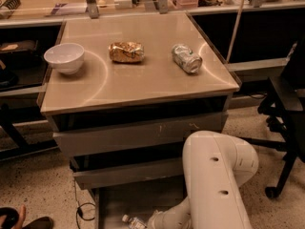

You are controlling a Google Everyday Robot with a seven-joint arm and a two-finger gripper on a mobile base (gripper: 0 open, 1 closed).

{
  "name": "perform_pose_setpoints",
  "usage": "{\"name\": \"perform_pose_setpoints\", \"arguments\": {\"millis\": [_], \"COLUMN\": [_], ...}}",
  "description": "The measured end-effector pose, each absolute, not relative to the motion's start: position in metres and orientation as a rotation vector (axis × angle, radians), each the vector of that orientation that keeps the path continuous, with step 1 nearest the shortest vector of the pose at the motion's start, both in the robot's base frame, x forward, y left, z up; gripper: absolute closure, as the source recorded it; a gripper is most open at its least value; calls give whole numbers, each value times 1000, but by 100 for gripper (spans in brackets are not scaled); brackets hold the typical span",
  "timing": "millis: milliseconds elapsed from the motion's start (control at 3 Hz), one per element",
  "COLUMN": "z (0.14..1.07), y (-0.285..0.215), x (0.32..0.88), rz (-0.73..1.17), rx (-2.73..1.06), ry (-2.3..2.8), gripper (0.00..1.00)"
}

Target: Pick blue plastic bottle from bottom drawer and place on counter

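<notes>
Gripper (152, 221) of the white robot arm (214, 185) sat low in the wide grey metal bottom drawer (124, 202), just beside the small, clear, white-capped blue plastic bottle (134, 222) lying on the drawer floor. Whether it had closed on anything could not be told. The next move called for securing the bottle and lifting it to the glossy beige counter (138, 78).

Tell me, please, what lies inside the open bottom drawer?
A small clear white-capped plastic bottle lies on the grey metal drawer floor, the gripper beside it. The white arm hides the right part.
</notes>
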State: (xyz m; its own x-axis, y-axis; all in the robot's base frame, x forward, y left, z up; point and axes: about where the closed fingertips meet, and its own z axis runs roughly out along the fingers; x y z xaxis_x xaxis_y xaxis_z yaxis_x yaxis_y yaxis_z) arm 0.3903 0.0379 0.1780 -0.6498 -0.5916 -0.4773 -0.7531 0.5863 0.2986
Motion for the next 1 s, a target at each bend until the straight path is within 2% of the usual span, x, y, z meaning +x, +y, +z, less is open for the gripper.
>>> {"name": "perform_pose_setpoints", "arguments": {"millis": [1000], "z": [141], "y": [41], "x": [392], "rz": [729], "rx": [-1074], "ry": [2514], "gripper": [0]}}
